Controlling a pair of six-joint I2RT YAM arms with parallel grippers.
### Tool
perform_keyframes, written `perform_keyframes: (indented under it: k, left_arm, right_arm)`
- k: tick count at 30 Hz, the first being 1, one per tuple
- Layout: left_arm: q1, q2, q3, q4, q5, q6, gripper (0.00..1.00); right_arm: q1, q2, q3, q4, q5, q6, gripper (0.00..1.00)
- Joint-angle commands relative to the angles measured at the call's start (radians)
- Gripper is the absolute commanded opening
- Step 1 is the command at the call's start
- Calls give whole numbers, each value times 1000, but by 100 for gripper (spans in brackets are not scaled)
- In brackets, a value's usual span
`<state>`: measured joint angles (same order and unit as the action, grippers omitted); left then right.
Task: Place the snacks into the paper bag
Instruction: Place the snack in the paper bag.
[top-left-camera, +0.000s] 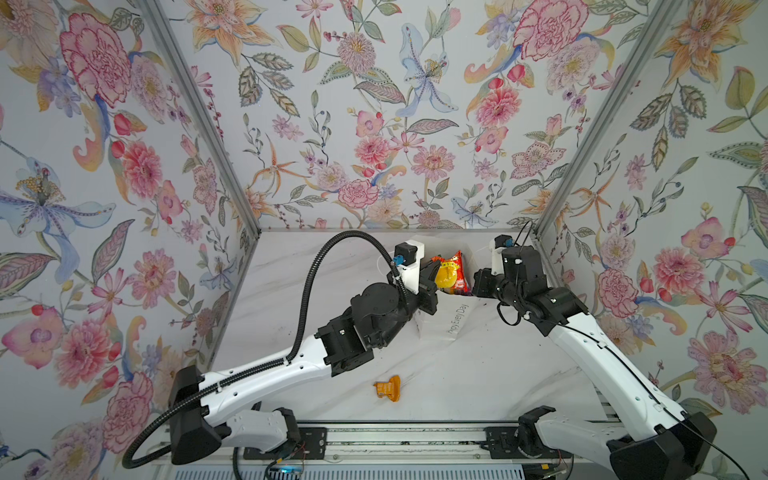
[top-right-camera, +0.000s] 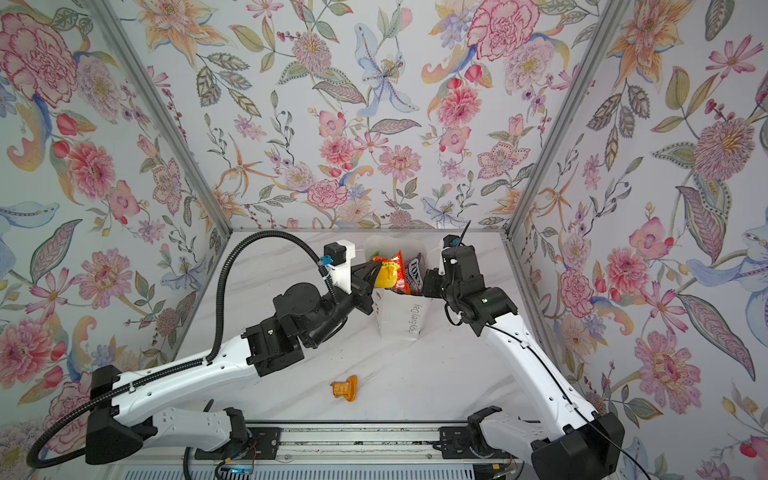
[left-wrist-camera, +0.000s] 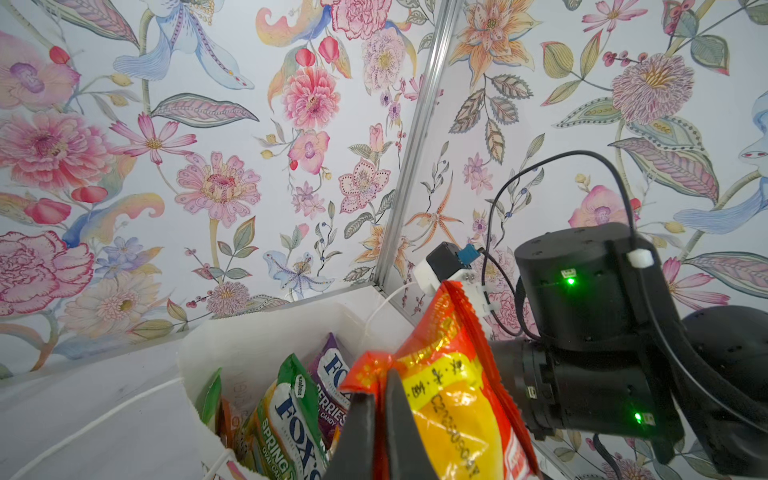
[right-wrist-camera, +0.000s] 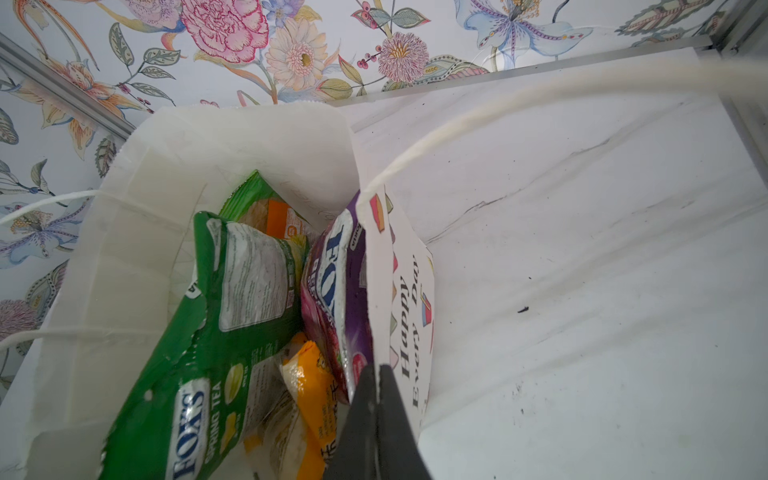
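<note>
Red-orange glossy sachet (top-left-camera: 451, 272) pinched in left jaws over tall white paper bag (top-left-camera: 436, 324) | right jaws clamp bag rim | orange wrapped bar (top-left-camera: 387, 388) on bench (top-left-camera: 478, 374)

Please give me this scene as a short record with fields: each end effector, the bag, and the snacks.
Left end effector: shut on red-orange sachet, at the paper bag mouth
Right end effector: shut on the paper bag rim
In bag: green FOX'S bag, purple FOX'S bag, others partly hidden
On table: one orange-wrapped snack, lying apart from the bag
</note>
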<state>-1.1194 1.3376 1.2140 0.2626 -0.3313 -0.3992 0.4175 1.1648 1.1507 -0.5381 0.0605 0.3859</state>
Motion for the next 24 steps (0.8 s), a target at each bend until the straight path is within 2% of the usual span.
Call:
perform_keyframes:
  k: [1, 7, 12, 24]
  left_arm:
    - [23, 75, 92, -76, -36, 36, 0]
    - [58, 210, 265, -150, -55, 13, 0]
    - [86, 378, 443, -269, -77, -2, 0]
    - [155, 575, 649, -395, -39, -100, 0]
  right_arm:
    - [10, -10, 13, -40, -3, 17, 0]
    - [12, -22, 5, -42, -2, 17, 0]
    - [15, -30, -3, -41, -7, 21, 0]
    - [15, -41, -6, -42, -5, 20, 0]
